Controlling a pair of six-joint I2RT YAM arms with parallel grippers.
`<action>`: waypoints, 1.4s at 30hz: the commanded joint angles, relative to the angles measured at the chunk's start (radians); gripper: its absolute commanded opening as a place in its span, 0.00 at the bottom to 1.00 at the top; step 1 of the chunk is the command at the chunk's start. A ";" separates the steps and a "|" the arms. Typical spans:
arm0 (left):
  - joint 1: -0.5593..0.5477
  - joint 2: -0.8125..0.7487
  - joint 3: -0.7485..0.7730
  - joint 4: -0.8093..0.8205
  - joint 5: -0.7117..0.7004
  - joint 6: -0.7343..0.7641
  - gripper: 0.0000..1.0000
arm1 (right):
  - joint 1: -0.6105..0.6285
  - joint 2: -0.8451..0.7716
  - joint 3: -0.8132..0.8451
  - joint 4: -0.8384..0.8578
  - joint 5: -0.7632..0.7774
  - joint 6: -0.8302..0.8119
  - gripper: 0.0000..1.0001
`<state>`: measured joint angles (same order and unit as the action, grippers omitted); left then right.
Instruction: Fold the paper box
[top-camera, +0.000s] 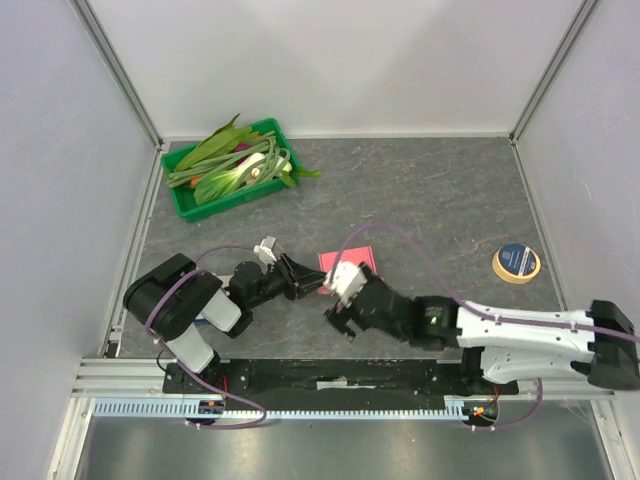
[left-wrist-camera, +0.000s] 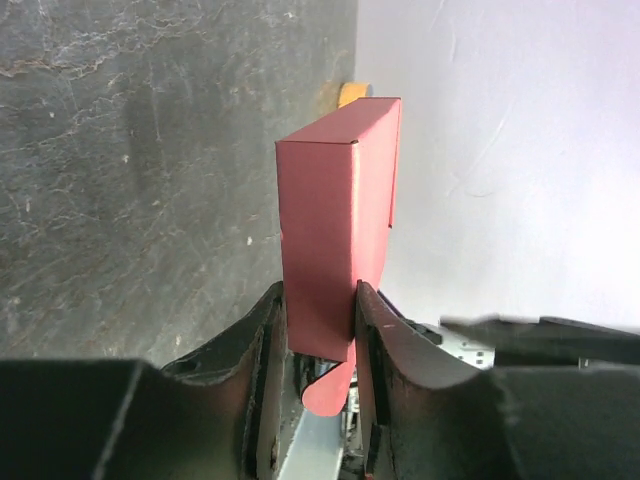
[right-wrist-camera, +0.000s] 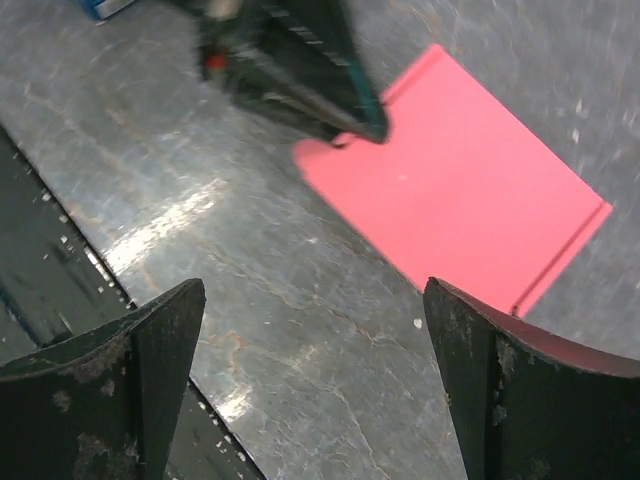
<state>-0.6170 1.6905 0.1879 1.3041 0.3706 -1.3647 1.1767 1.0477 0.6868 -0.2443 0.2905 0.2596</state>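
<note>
Left wrist view says it best: my left gripper (left-wrist-camera: 320, 310) is clamped on the near edge of the paper box (left-wrist-camera: 335, 230). There's one finger on each face and a rounded tab pokes out below the pinch. The rest of the red card sticks out toward 12 o'clock in that view.

From the top camera the box sits just off the table's (top-camera: 440, 200) centre toward 6 o'clock, between my two wrists. It's well apart from the green tray (top-camera: 186, 207) at 10 o'clock and the tape roll (top-camera: 517, 262) at 3.

My right gripper (right-wrist-camera: 320, 350) has its jaws spread wide with nothing in them, and the box is up at 1 o'clock in its own camera. Can't tell if the card's far end rests on the table or floats just above it.

My guess at the step: left anchors, right works a flap. I'd hold the left pinch firm but not crushing, since thin card creases anywhere. Then bring the right in along the scored line near the far edge, push with a finger's flat side and fold right on the score. Go slow, or the card could twist out of the pinch.
</note>
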 joint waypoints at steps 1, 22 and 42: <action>0.060 -0.106 -0.036 -0.012 0.097 -0.102 0.33 | 0.286 0.127 0.163 -0.104 0.489 -0.181 0.98; 0.223 -0.833 0.019 -0.979 0.287 0.039 0.33 | 0.446 0.542 0.197 0.456 1.035 -1.004 0.95; 0.221 -1.043 0.022 -1.167 0.236 0.206 0.63 | 0.362 0.434 0.203 0.289 0.825 -0.773 0.32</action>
<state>-0.3931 0.7334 0.1692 0.2775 0.6308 -1.3231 1.5738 1.5597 0.8543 0.1852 1.2060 -0.6899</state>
